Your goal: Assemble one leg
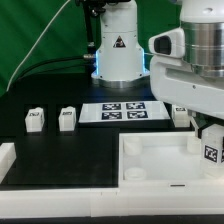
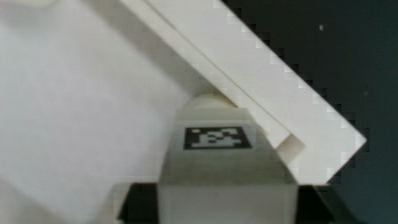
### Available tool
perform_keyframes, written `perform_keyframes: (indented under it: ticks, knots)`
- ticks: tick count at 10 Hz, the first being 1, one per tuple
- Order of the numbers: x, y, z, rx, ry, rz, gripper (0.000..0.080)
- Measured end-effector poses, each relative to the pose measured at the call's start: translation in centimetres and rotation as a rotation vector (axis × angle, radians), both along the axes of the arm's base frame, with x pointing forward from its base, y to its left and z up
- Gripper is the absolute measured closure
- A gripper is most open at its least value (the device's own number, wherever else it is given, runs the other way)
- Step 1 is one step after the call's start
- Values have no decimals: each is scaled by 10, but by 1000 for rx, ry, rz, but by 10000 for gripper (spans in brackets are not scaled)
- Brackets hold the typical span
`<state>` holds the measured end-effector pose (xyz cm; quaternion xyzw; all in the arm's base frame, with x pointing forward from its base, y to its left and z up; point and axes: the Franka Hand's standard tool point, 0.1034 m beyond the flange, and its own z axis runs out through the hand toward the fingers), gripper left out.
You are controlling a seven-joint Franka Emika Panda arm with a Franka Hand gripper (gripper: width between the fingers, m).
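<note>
My gripper [image 1: 209,133] is at the exterior view's right, over the near right corner of the large white tray [image 1: 150,172]. It is shut on a leg [image 1: 211,150], a small white block with a black-and-white tag. In the wrist view the leg [image 2: 219,137] sits between my dark fingers [image 2: 146,203], with my gripper [image 2: 221,202] closed on its sides. The leg's far end is against the inside of the tray's corner wall [image 2: 240,62]. Whether it sits in a socket is hidden.
Two loose legs [image 1: 35,120] [image 1: 68,119] stand on the black table at the exterior view's left. A third [image 1: 181,115] stands behind the tray. The marker board [image 1: 122,112] lies in front of the robot base [image 1: 117,50]. A white rail [image 1: 8,156] borders the left.
</note>
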<state>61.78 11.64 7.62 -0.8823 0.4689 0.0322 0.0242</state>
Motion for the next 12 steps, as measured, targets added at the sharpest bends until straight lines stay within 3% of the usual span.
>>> perform_keyframes:
  ticks: [4, 7, 9, 12]
  knots:
    - [1, 2, 0, -10, 22, -424, 506]
    - [1, 2, 0, -6, 17, -366, 506]
    - [1, 2, 0, -5, 15, -344, 208]
    - [-1, 2, -1, -4, 7, 80, 158]
